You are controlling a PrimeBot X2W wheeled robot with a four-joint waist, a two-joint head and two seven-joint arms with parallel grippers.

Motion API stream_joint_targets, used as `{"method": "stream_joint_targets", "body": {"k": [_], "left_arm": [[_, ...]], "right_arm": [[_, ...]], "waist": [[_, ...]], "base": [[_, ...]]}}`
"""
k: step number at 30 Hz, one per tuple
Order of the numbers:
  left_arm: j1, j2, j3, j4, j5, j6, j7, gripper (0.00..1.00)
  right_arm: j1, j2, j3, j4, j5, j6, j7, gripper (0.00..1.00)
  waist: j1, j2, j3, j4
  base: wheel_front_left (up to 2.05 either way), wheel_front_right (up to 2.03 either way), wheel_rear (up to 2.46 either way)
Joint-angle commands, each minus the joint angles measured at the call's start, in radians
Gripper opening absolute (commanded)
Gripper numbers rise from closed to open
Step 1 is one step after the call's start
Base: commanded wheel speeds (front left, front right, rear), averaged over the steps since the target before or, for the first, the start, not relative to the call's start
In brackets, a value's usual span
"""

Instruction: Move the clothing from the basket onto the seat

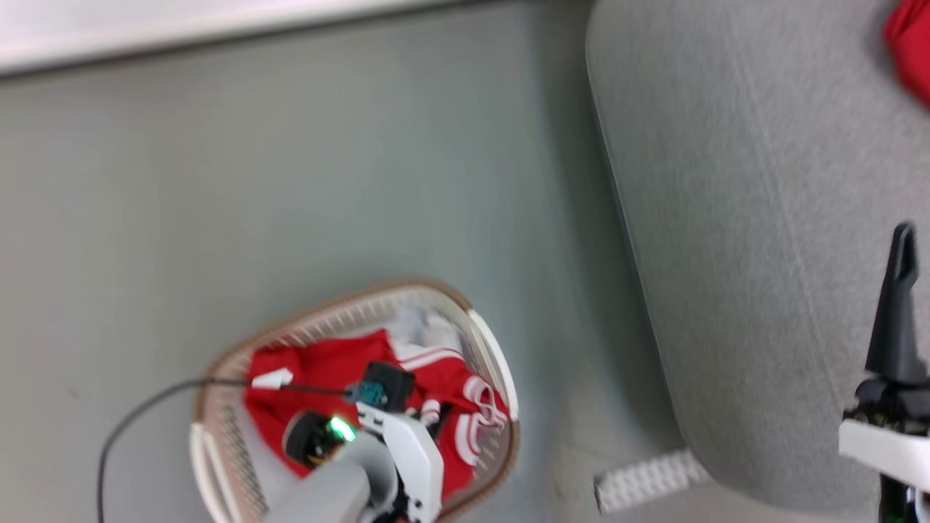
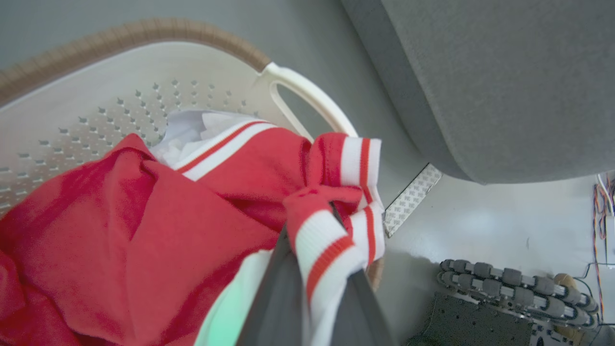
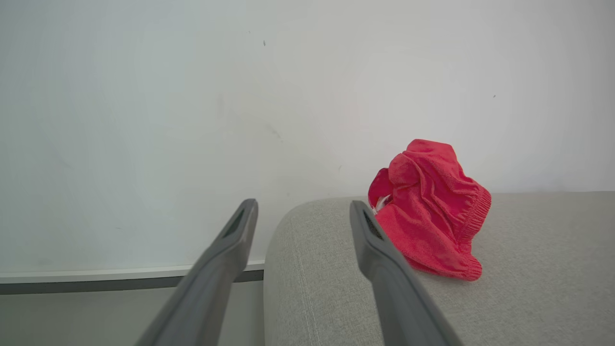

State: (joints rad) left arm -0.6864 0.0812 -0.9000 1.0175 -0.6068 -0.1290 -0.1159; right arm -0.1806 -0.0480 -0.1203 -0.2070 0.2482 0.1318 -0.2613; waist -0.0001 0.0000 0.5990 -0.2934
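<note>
In the basket (image 1: 240, 347) on the floor, left of the seat, the clothing (image 2: 144, 216) lies heaped. It looks soft, light and limp, likely to drape and catch on the rim. The left gripper (image 2: 331, 211) is clamped on a white-striped cuff (image 2: 326, 245), a thin pinch. Over the seat (image 1: 763, 218) the right gripper (image 3: 302, 211) hangs, jaws apart. One red garment (image 3: 427, 211) rests near its far edge.

Head view looks down on basket (image 1: 341, 316) and seat (image 1: 763, 218); left wrist view shares both, nearer.
</note>
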Motion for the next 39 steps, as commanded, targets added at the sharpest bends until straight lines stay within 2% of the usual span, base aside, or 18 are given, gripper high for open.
{"method": "stream_joint_targets", "body": {"k": [1,10,17,20,29,39], "left_arm": [[0.036,-0.006,0.0,-0.017,-0.037,-0.002,-0.021,0.0],[0.147,0.0,-0.022,-0.11,-0.138,-0.001,-0.089,0.0],[0.21,0.017,0.004,-0.175,-0.156,0.015,-0.127,0.0],[0.24,0.026,0.018,-0.225,-0.164,0.033,-0.134,0.0],[0.289,0.107,0.079,-0.437,-0.163,0.12,-0.144,0.0],[0.318,0.218,0.123,-0.712,-0.146,0.21,-0.118,0.0]], "right_arm": [[0.027,-0.002,-0.005,0.011,-0.013,-0.002,-0.003,1.0],[0.132,-0.021,0.013,0.059,-0.057,-0.002,-0.002,1.0],[0.195,-0.052,0.028,0.108,-0.052,-0.002,-0.002,1.0],[0.221,-0.066,0.03,0.128,-0.053,-0.002,-0.002,1.0],[0.252,-0.079,0.037,0.153,-0.052,-0.002,-0.002,1.0],[0.271,-0.1,0.063,0.188,-0.054,-0.002,-0.002,1.0]], "waist": [[0.0001,0.0,-0.149,0.064],[0.0001,0.0,-0.37,0.138],[0.0001,0.0,-0.523,0.203],[0.0001,0.0,-0.583,0.231],[0.0001,0.0,-0.656,0.294],[0.0001,0.0,-0.704,0.324]], "base": [[0.0,0.0,0.0],[0.0,0.0,0.0],[0.0,0.0,0.0],[0.0,0.0,0.0],[0.0,0.0,0.0],[0.0,0.0,0.0]]}}
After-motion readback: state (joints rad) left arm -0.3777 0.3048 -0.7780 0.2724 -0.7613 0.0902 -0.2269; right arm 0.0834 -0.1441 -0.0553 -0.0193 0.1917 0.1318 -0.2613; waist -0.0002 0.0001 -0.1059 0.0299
